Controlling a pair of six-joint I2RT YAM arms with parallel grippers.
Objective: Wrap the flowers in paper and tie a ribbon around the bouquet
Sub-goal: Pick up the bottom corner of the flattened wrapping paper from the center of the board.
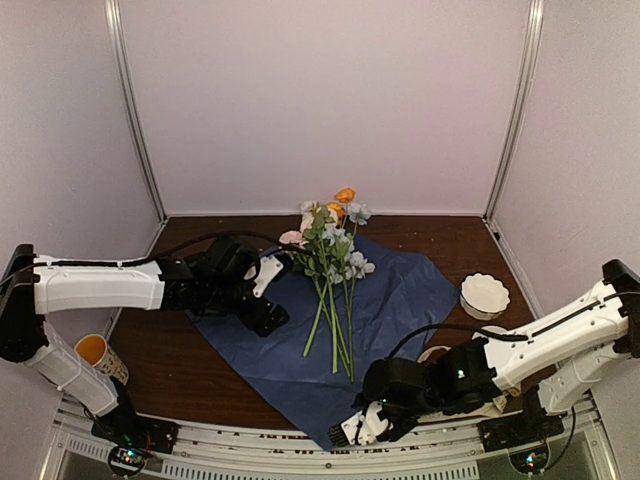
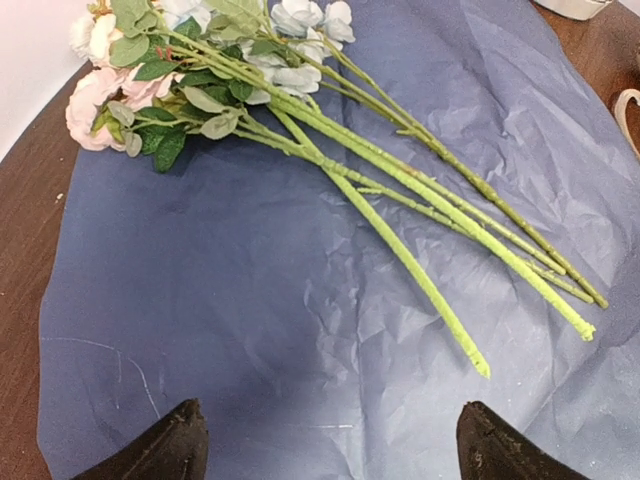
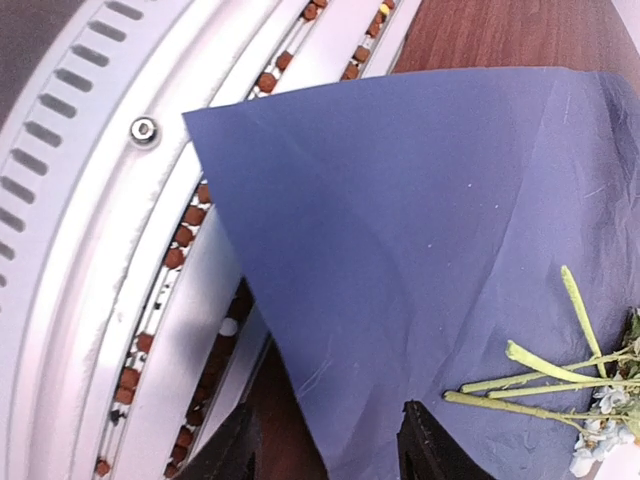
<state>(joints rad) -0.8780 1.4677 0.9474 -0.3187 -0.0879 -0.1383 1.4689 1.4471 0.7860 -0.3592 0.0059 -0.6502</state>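
two robot arms reach over a bunch of artificial flowers laid on a blue sheet of paper on a dark wooden counter. the flowers lie near the sheet's middle, blooms toward the far wall and green stems pointing to the near edge. the left arm stretches low across the counter from the left, its wrist turned toward the bunch. the left jaws stand wide, both dark fingertips over the paper's left part, near the bunch, holding nothing. the right arm folds in from the right and dips to the sheet's near corner, which overhangs the counter's edge above a slotted metal rail. the right jaws stand partly apart, with the paper's edge running between the two fingers and no pinch on it showing in the wrist view. a white scalloped bowl sits right of the paper, and a cup stands by the left arm's base.
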